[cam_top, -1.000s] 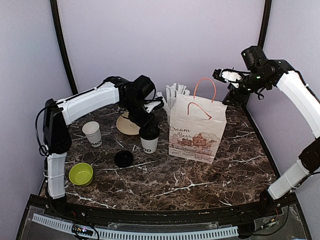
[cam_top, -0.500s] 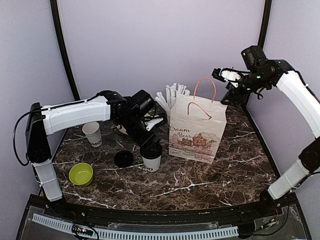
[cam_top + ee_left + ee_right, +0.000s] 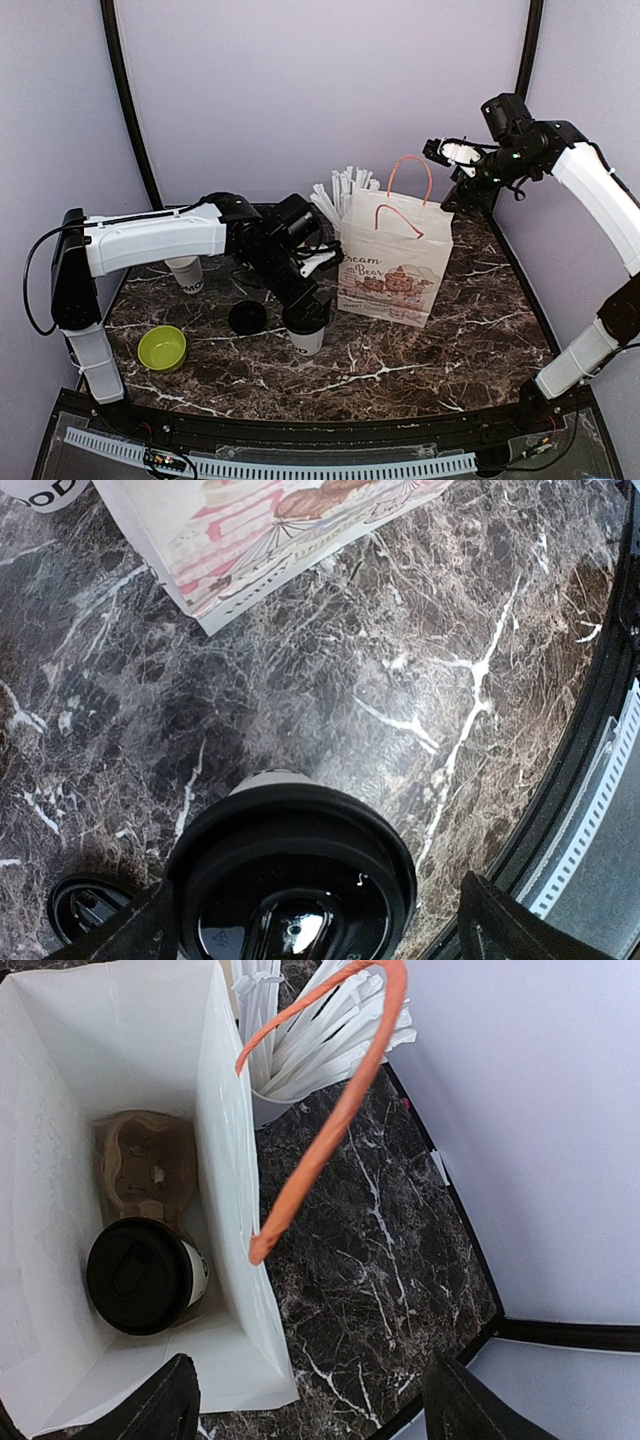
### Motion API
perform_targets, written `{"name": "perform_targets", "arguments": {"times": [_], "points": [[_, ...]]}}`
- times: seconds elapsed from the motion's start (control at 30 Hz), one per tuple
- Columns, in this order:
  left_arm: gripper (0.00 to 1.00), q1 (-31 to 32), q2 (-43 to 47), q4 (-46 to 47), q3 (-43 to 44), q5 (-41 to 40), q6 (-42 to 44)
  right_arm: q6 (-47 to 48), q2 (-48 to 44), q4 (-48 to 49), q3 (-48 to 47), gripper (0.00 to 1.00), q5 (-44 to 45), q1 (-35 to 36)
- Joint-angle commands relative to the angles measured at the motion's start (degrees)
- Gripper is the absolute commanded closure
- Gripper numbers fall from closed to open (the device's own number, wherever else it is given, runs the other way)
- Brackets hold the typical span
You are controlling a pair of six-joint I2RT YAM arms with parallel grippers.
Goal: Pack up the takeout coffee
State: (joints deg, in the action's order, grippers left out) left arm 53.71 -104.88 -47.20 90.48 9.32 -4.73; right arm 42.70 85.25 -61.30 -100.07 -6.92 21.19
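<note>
A takeout coffee point(image 3: 307, 338), a white cup with a black lid point(image 3: 290, 880), stands on the marble in front of the paper bag's left corner. My left gripper point(image 3: 303, 312) hangs over it, open. The fingers straddle the lid, and a gap shows between the lid and the right finger point(image 3: 500, 920). A second takeout coffee point(image 3: 140, 1275) sits inside the white paper bag point(image 3: 395, 262) in a brown cardboard carrier point(image 3: 150, 1160). My right gripper point(image 3: 448, 152) is held high behind the bag's right side, open and empty, with the orange handle point(image 3: 330, 1110) to its left.
A cup of white wrapped straws point(image 3: 345, 190) stands behind the bag. A lidless white cup point(image 3: 186, 270) shows behind the left arm. A loose black lid point(image 3: 247, 317) and a green bowl point(image 3: 162, 347) lie at the front left. The table's front rim point(image 3: 610, 780) is close to the cup.
My left arm has brought the lidded cup forward, toward the table's front, set it on the marble and opened its jaws. The right arm has not moved.
</note>
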Motion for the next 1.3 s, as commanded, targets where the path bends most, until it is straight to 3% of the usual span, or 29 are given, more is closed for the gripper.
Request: {"name": "perform_targets", "arguments": {"times": [0.0, 0.37, 0.97, 1.27], "points": [[0.03, 0.6, 3.5, -4.7, 1.2, -0.9, 0.9, -0.8, -1.0, 0.6, 0.3, 0.23, -1.5, -0.4], [0.15, 1.2, 1.1, -13.1, 5.5, -2.3, 4.3, -0.8, -1.5, 0.1, 0.8, 0.23, -1.6, -0.4], [0.11, 2.1, -4.5, -14.0, 9.3, -2.2, 7.0, -0.5, -1.4, 0.4, 0.8, 0.23, -1.2, -0.4], [0.22, 2.2, -6.7, -15.7, 10.7, -2.8, 7.6, -0.6, -1.4, 0.3, -0.4, 0.23, -1.7, -0.4]]}}
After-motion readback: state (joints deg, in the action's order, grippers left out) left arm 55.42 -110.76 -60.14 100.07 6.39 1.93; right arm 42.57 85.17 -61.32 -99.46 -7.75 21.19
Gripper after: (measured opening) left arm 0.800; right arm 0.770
